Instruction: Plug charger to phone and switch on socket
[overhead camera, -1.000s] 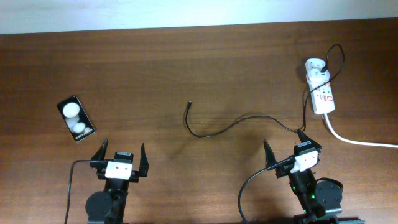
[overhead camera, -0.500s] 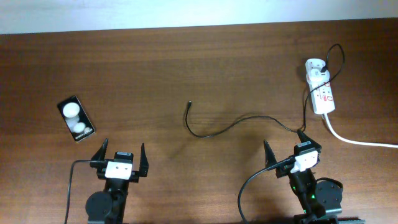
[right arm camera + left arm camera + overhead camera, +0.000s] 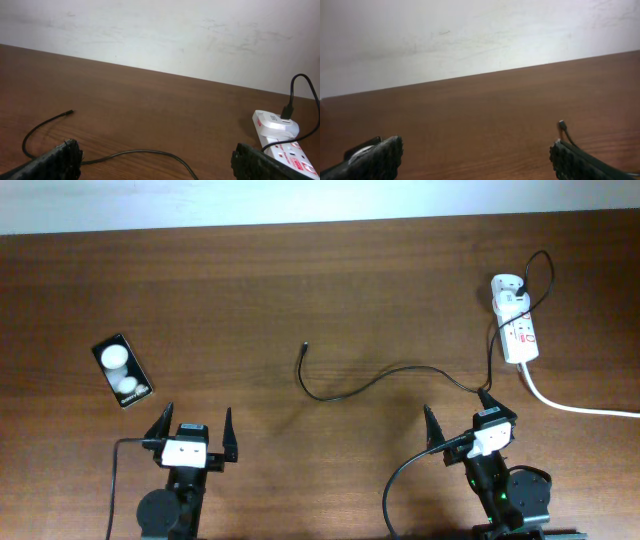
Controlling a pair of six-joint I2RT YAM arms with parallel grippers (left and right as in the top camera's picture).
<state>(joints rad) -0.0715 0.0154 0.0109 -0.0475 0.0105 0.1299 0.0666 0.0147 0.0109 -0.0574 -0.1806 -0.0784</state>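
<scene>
Phone (image 3: 122,370) lies flat near the table's (image 3: 300,270) left edge, just ahead of the left gripper (image 3: 196,416), whose jaws stand wide, holding nothing. Mid-table rests the charger (image 3: 405,367) tip (image 3: 304,347), well apart from the phone. Its cable runs right, past the wide-open right gripper (image 3: 456,402), to the socket (image 3: 517,328) near the far right edge.

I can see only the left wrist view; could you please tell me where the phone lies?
Observer: The phone lies flat, face up, ahead and to the left of the left gripper, apart from it.
Operator: Thank you. Where does the charger's far end go?
Observer: The charger runs right to its white adapter, which sits in the socket.
Operator: Is the right gripper holding anything?
Observer: No, the right gripper is open and empty.
</scene>
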